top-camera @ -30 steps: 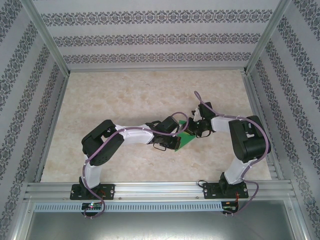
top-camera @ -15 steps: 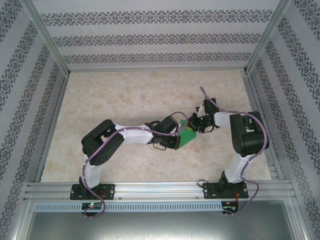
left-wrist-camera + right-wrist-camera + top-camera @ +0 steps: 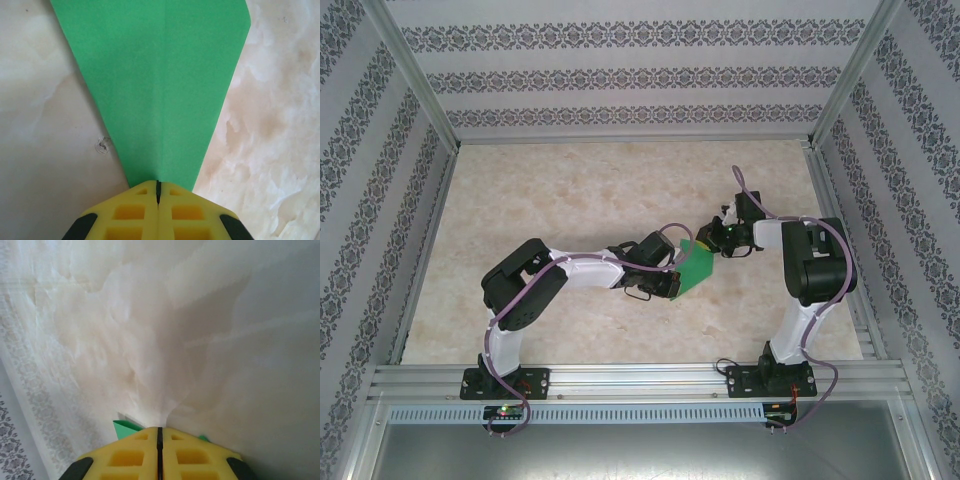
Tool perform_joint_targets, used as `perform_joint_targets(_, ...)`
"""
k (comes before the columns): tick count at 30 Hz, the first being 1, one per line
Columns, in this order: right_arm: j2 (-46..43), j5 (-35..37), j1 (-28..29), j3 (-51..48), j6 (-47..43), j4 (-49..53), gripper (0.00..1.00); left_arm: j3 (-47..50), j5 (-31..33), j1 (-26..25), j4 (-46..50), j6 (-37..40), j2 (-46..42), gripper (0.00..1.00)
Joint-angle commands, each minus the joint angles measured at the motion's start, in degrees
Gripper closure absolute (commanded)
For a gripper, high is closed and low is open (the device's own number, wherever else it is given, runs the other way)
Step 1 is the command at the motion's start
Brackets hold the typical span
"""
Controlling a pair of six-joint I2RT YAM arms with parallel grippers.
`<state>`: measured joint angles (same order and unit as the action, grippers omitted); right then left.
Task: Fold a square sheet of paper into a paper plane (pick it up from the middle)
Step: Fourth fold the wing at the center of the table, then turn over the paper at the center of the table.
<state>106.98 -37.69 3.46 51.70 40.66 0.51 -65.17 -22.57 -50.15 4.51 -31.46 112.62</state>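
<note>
From above, the marbled table (image 3: 570, 190) sits inside walls papered with patterned stripes (image 3: 620, 80). The left arm (image 3: 585, 270) reaches from the lower left of the frame toward the centre, and the right arm (image 3: 815, 265) bends in from the right. Between them, just right of centre, lies the paper plane (image 3: 696, 265), a bright green shape running on a slant from lower left to upper right. The left gripper (image 3: 674, 285) meets its lower left end and the right gripper (image 3: 713, 243) meets its upper right corner. From this height I cannot tell whether the paper touches the table.

In the left wrist view, the left gripper (image 3: 158, 187) sits at the bottom centre, its yellow jaws clenched on the narrow tip of the paper plane (image 3: 160, 90). The green paper fans out from the jaws to the top edge of the frame, with a straight crease down its middle. The table (image 3: 45, 125) shows on both sides of it.

In the right wrist view, the right gripper (image 3: 159, 432) is at the bottom centre with its yellow jaws pressed together. Slivers of the green paper plane (image 3: 124, 427) stick out on either side of the tips, so the jaws are pressing on the paper. The table (image 3: 200, 340) spreads across the upper part of the frame, and the patterned wall (image 3: 30, 405) runs down the left edge.
</note>
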Motion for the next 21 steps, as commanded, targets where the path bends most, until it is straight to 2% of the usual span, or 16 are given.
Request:
perform_joint_targets(1, 2.78, 5.63, -2.27, 1.89, 0.98, -6.46, 0.9, 4.24, -3.8, -0.79, 15.41, 1.49, 1.67, 0.98)
perform_joint_targets(13, -0.37, 3.29, -3.73, 4.56, -1.11, -4.06, 0.89, -0.12, -5.19, -0.82, 15.61, 1.32, 2.93, 0.97)
perform_joint_targets(21, -11.29, -1.09, -3.46, -0.39, -6.78, 5.76, 0.77, -4.13, -5.67, -0.83, 14.35, 0.89, 3.16, 0.93)
